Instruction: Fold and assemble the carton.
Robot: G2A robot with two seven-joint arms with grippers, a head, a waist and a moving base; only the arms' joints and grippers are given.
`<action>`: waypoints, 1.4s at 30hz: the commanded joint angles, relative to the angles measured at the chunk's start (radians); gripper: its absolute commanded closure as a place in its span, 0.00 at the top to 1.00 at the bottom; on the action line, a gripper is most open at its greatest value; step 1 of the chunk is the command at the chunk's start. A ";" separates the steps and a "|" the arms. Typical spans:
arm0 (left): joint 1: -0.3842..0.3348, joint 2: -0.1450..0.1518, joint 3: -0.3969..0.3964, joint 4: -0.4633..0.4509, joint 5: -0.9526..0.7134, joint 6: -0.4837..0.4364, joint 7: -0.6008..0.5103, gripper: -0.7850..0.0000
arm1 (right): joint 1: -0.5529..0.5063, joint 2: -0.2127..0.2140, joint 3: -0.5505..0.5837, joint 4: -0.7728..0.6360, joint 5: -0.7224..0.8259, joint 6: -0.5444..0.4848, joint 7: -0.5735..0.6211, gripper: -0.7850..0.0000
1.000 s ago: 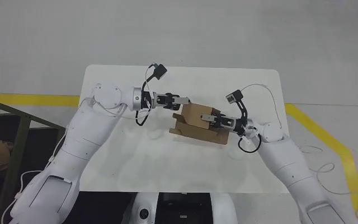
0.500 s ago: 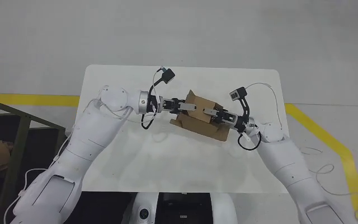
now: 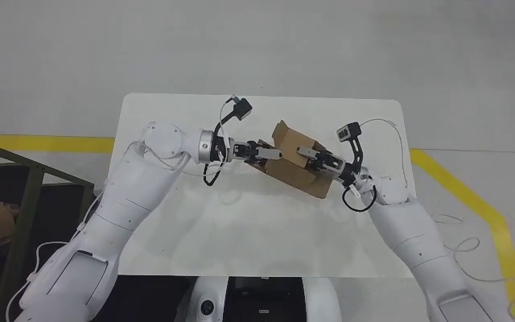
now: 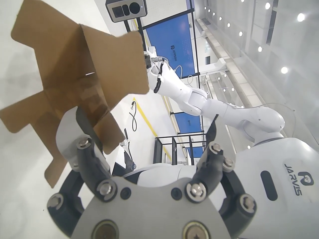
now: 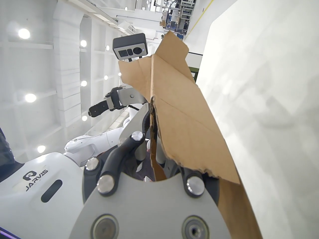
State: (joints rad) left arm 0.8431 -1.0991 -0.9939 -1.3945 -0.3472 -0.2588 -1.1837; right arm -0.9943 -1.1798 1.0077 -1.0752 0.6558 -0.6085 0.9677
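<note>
A brown cardboard carton [image 3: 294, 158], partly unfolded with its flaps spread, hangs tilted above the middle of the white table [image 3: 161, 121]. My right gripper [image 3: 308, 154] is shut on one carton wall; in the right wrist view the cardboard edge [image 5: 174, 115] runs between the fingers of that gripper [image 5: 153, 115]. My left gripper [image 3: 269, 151] stands at the carton's opposite end, open wide. In the left wrist view a small flap of the carton [image 4: 74, 58] lies against one finger [image 4: 83, 123] of the left gripper [image 4: 147, 115]; the other finger [image 4: 211, 130] is free.
The table top around the carton is bare white. Its far edge lies behind the arms and its right edge [image 3: 400, 137] is close to my right arm. A yellow floor line [image 3: 48, 143] runs beside the table.
The carton has tilted, shifting slightly right and away. The right gripper carried it; the left gripper followed along its end.
</note>
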 commanded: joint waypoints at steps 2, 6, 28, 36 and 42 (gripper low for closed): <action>0.001 -0.001 0.004 -0.003 -0.004 0.002 -0.002 1.00 | 0.000 -0.002 0.004 0.003 0.000 0.002 -0.012 0.00; -0.002 -0.005 0.014 -0.004 -0.008 0.005 -0.003 1.00 | 0.001 -0.005 0.009 0.003 -0.017 0.006 -0.028 0.00; -0.012 -0.014 0.034 -0.016 -0.018 0.011 -0.017 1.00 | -0.008 -0.020 0.037 0.006 -0.037 0.021 -0.099 0.00; -0.014 -0.022 0.061 -0.009 -0.030 0.012 -0.020 1.00 | -0.009 -0.027 0.044 -0.005 -0.038 0.026 -0.123 0.00; -0.030 -0.033 0.085 0.019 -0.036 0.005 -0.019 1.00 | -0.014 -0.032 0.044 -0.024 -0.049 0.031 -0.130 0.00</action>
State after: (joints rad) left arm 0.8154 -1.1306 -0.9112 -1.3797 -0.3824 -0.2530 -1.2035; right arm -1.0081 -1.2109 1.0513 -1.0975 0.6080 -0.5777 0.8375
